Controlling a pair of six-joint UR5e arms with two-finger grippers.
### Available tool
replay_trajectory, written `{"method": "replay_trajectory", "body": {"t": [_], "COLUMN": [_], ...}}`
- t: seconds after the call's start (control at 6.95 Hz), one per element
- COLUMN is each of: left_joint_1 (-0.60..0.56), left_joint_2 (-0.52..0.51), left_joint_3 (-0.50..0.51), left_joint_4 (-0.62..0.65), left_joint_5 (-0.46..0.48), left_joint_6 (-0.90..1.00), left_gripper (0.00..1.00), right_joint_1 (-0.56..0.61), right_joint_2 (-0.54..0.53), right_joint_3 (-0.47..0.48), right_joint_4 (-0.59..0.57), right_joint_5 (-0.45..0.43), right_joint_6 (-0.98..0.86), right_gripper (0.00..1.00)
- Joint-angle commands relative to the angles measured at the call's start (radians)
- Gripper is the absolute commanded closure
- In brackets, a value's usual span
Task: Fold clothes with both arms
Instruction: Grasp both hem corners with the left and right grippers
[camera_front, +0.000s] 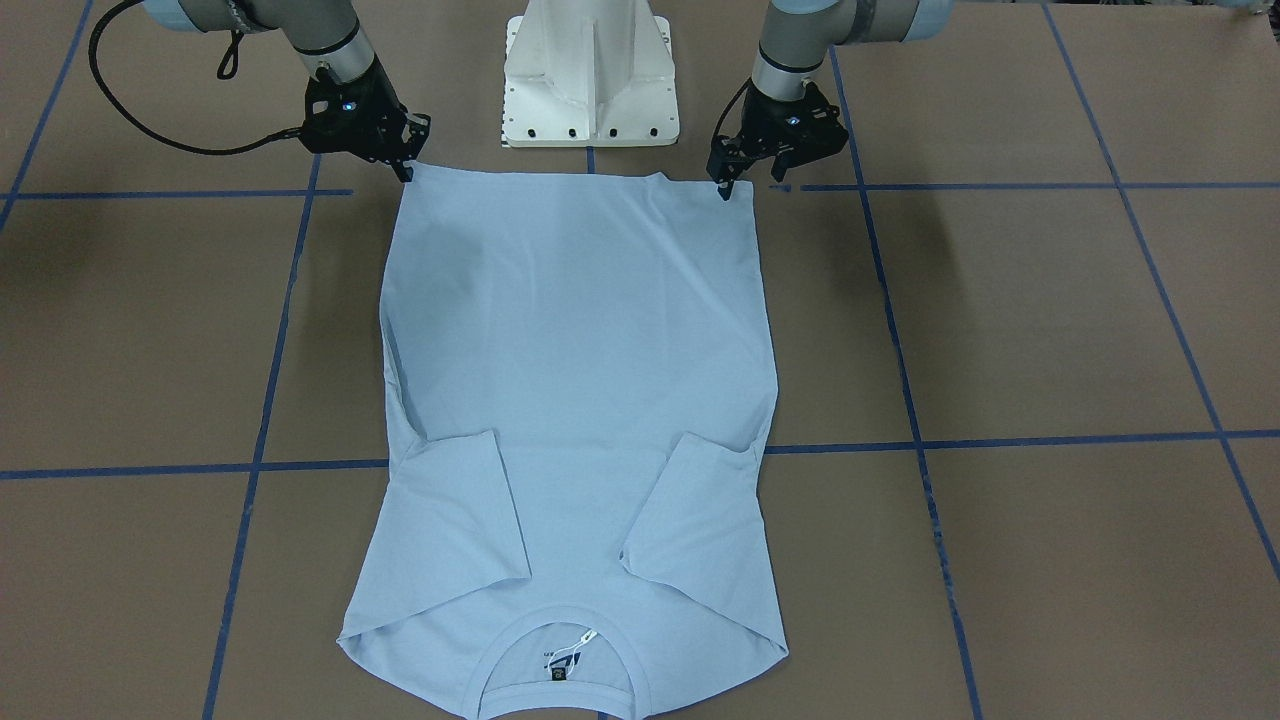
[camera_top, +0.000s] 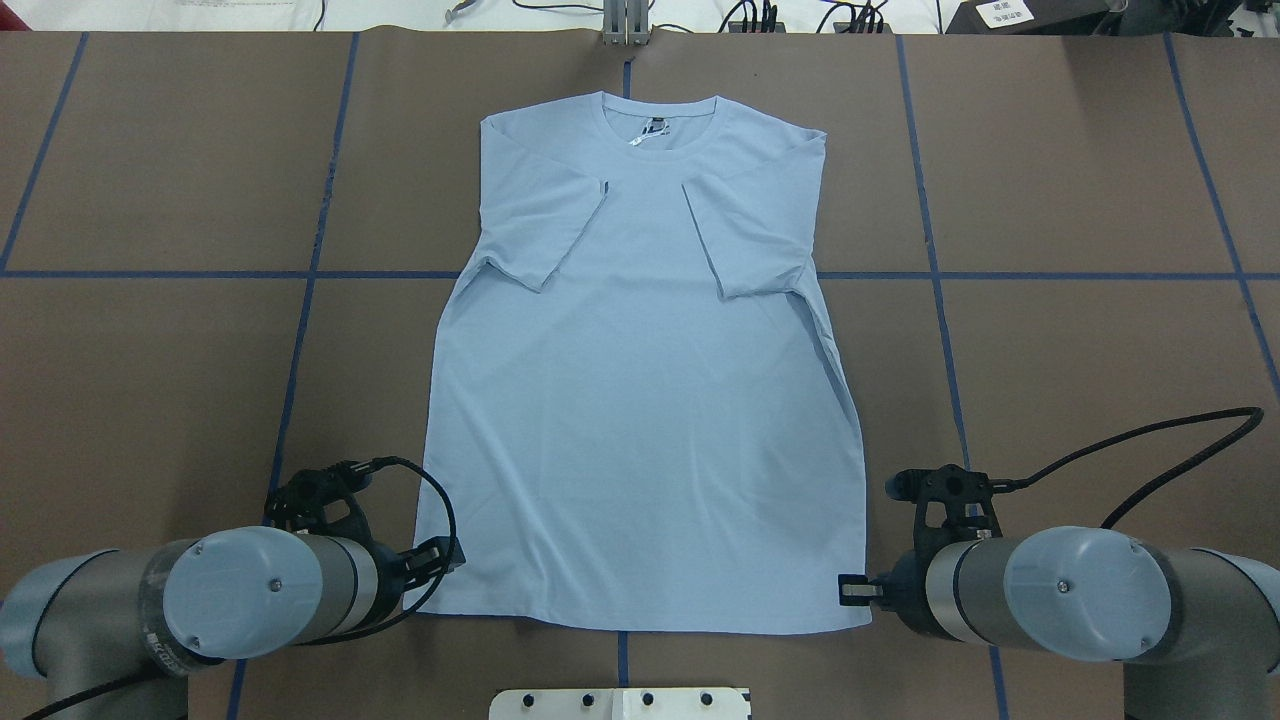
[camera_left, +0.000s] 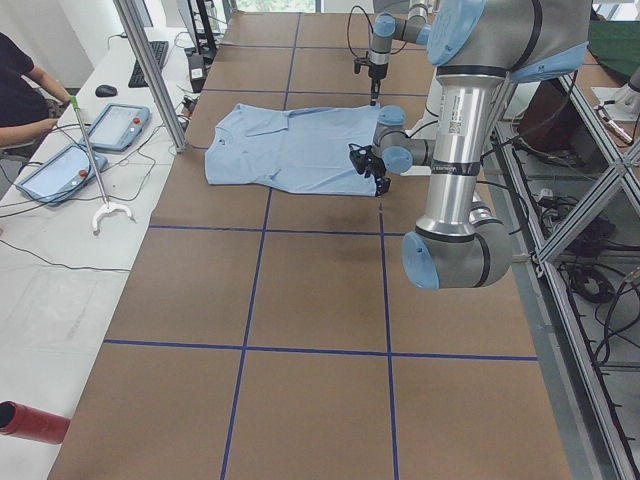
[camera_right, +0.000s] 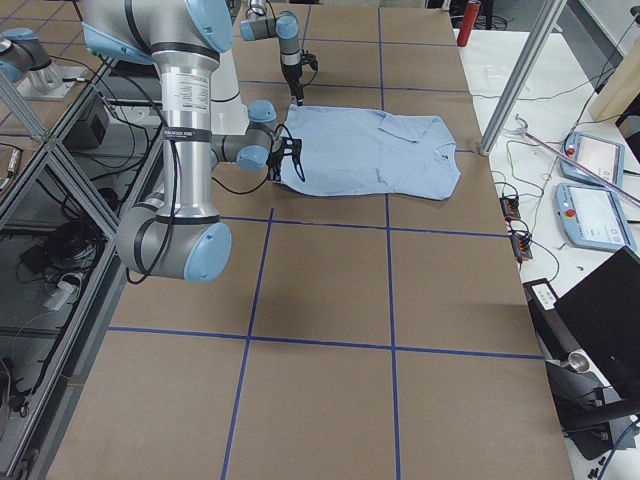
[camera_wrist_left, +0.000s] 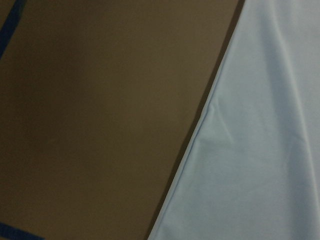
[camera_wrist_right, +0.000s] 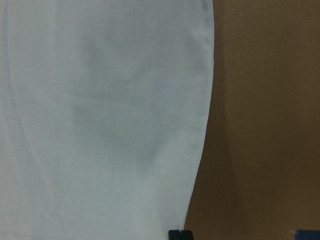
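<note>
The pale blue T-shirt (camera_front: 580, 350) lies flat on the brown table, both sleeves folded in over the body. Its neck with the black label (camera_front: 557, 675) points away from the robot, and no chest print shows. My left gripper (camera_front: 750, 185) is down at one hem corner, open, with one fingertip (camera_front: 722, 188) at the cloth's edge. The right gripper (camera_front: 400, 165) is at the other hem corner and is shut. From overhead, the left gripper (camera_top: 445, 558) and right gripper (camera_top: 850, 590) flank the hem of the shirt (camera_top: 640, 400). The wrist views show only the shirt's side edge (camera_wrist_left: 260, 150) (camera_wrist_right: 100, 125).
The white pedestal base (camera_front: 590, 80) stands just behind the hem. Blue tape lines (camera_front: 1000, 440) grid the brown table. A side bench with tablets (camera_left: 120, 125), a person's arm and a red cylinder (camera_left: 30, 422) runs along the far side.
</note>
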Motion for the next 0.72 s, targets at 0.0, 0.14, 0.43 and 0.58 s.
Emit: {"method": "replay_trajectory", "body": {"t": [0.0,0.14,0.43,0.58], "left_joint_1": [0.026,0.026,0.028,0.028], "left_joint_2": [-0.003,-0.004,-0.018,-0.029], "left_joint_3": [0.021,0.023,0.026,0.037], "left_joint_4": [0.032,0.032,0.032,0.032], "left_joint_5": [0.019,0.019,0.019,0.019], "left_joint_6": [-0.011,-0.008,-0.008,-0.008], "left_gripper": [0.11,0.14,0.22,0.27], "right_joint_1": [0.004,0.007,0.012,0.015], "right_joint_2": [0.000,0.000,0.000,0.000], "right_joint_3": [-0.001,0.001,-0.001,0.001], "right_joint_4": [0.000,0.000,0.000,0.000], "right_joint_5": [0.003,0.005,0.008,0.008], "right_joint_6": [0.000,0.000,0.000,-0.002], "right_gripper": [1.00,1.00,1.00,1.00]}}
